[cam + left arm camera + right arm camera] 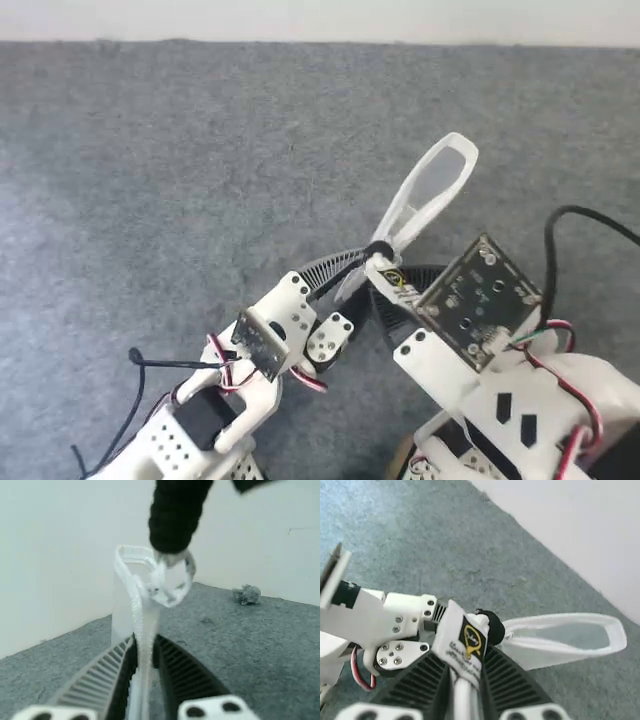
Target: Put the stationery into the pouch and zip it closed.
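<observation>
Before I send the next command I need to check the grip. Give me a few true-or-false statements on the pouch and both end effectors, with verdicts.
1. The right end effector is shut on the pouch. True.
2. The left end effector hangs open, clear of the pouch. False: it is shut on the pouch's edge.
3. The pouch lies flat on the carpet. False: it is held up off the carpet between the two end effectors.
4. The pouch's far end gapes open. True.
</observation>
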Controlling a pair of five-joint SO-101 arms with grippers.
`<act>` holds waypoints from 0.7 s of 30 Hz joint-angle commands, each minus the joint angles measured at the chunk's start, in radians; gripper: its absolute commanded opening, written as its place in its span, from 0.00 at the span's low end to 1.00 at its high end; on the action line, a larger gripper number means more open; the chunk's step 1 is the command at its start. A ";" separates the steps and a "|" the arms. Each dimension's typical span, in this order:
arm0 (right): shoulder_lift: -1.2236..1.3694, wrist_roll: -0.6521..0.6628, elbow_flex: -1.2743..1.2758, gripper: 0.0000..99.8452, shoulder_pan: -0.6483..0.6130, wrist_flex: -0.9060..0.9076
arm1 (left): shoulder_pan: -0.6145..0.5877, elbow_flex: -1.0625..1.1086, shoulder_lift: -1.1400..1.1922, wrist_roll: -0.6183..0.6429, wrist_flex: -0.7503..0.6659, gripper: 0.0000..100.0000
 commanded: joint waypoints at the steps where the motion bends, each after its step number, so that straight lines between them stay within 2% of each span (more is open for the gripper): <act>1: -0.039 -0.005 0.023 0.01 0.002 0.041 | 0.006 0.018 -0.017 -0.054 -0.072 0.01; 4: -0.073 -0.005 0.060 0.05 0.012 0.044 | 0.006 0.019 -0.017 -0.061 -0.069 0.01; 9: -0.097 0.000 0.173 0.17 0.154 0.041 | 0.005 0.019 -0.017 -0.063 -0.068 0.01; 15: -0.084 0.097 0.336 0.18 0.193 0.035 | 0.003 0.019 -0.017 -0.063 -0.068 0.01; 21: -0.081 0.100 0.353 0.18 0.188 0.033 | 0.003 0.019 -0.017 -0.063 -0.066 0.01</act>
